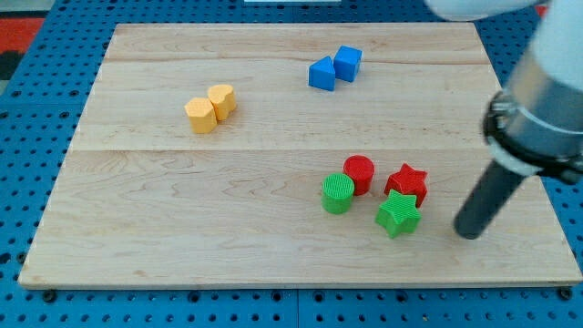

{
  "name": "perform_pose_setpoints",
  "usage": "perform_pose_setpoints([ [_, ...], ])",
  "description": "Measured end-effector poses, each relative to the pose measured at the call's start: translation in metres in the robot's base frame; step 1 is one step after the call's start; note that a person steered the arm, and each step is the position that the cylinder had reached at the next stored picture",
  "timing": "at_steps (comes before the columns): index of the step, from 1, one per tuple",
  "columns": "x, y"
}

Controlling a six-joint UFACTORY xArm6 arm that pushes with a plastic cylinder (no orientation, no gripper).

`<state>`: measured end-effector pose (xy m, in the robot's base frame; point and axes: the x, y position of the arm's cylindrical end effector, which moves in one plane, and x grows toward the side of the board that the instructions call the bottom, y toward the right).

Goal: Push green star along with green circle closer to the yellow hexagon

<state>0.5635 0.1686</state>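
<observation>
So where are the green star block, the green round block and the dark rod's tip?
green star block (398,215): camera view, top face centre.
green round block (337,192): camera view, ribbed top face.
my tip (467,233): camera view, rod's very end, right of the star.

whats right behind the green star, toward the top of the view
The red star sits directly behind the green star, touching it. The green star covers the red star's lower edge. My tip stands apart on the view's right.

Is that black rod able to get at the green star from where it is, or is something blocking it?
Probably yes. My tip sits just to the view's right of the green star, with bare board between them. The red star lies above that gap, not in it.
</observation>
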Motion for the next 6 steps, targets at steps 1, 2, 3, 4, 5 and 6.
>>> perform_pose_setpoints([
  [1, -0.008, -0.055],
  [2, -0.032, -0.11],
  [3, -0.064, -0.127],
  [4, -0.064, -0.143],
  [5, -0.064, -0.174],
  [6, -0.066, -0.215],
])
